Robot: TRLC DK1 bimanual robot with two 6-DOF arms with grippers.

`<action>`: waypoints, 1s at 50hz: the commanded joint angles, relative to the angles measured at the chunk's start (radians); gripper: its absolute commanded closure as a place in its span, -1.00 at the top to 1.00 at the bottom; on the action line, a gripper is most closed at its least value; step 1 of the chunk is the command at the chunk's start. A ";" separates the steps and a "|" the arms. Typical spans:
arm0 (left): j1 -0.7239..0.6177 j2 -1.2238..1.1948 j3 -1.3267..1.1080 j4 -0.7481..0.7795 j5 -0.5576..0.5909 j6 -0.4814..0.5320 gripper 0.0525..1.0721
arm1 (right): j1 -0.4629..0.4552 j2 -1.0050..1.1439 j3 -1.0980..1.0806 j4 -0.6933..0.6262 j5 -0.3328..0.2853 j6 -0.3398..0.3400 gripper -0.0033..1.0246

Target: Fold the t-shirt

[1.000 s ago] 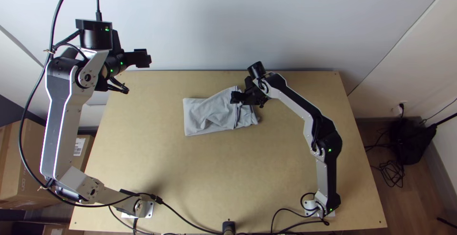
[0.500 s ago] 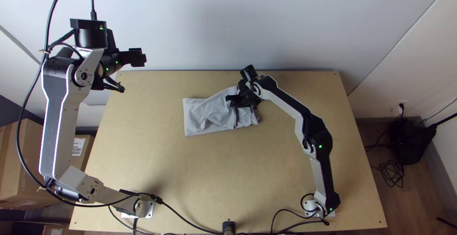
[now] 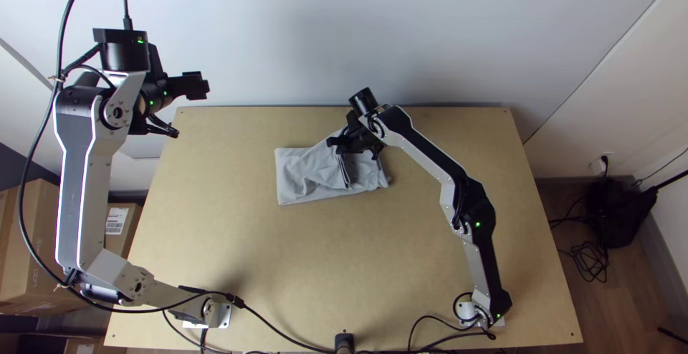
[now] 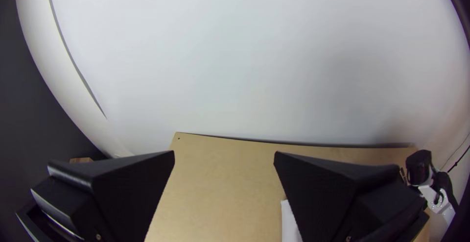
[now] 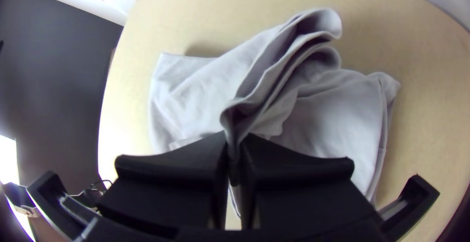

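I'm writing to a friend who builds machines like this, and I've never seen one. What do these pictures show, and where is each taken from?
This is a machine with two jointed arms, their bases standing along the near side of a light wooden table. One picture comes from a camera high over the table's near edge, looking steeply down. The other two come from cameras on the arms' wrists, whose lenses make straight edges look bent.

On the table lies a light grey t-shirt, partly folded: flat at its left end, rumpled towards the right. The right pincer is shut on a gathered part of it, with layers of cloth between its fingers. The left pincer is open and holds nothing, out by the table's far left corner. The job is to fold the shirt.
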 commanded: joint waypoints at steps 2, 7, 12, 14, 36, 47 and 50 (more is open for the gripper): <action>0.027 -0.051 -0.030 -0.007 0.004 0.023 0.92 | 0.002 -0.036 0.088 -0.052 0.004 0.002 -0.95; 0.045 -0.060 -0.041 -0.007 0.008 0.037 0.92 | -0.011 -0.059 0.091 -0.071 0.004 -0.006 -0.95; 0.056 -0.060 -0.040 -0.007 0.008 0.049 0.92 | -0.038 -0.075 0.082 -0.100 0.004 -0.024 -0.95; 0.062 -0.060 -0.040 -0.006 0.008 0.050 0.92 | -0.053 -0.078 0.076 -0.108 0.004 -0.033 -0.95; 0.059 -0.043 -0.038 0.022 0.015 0.072 0.92 | -0.239 -0.118 -0.104 -0.131 -0.001 -0.107 -0.80; 0.061 -0.031 -0.014 0.037 0.017 0.090 0.92 | -0.344 -0.141 -0.224 -0.108 -0.022 -0.107 0.93; 0.061 -0.032 -0.009 0.037 0.017 0.092 0.92 | -0.375 -0.168 -0.262 -0.063 -0.062 -0.096 0.93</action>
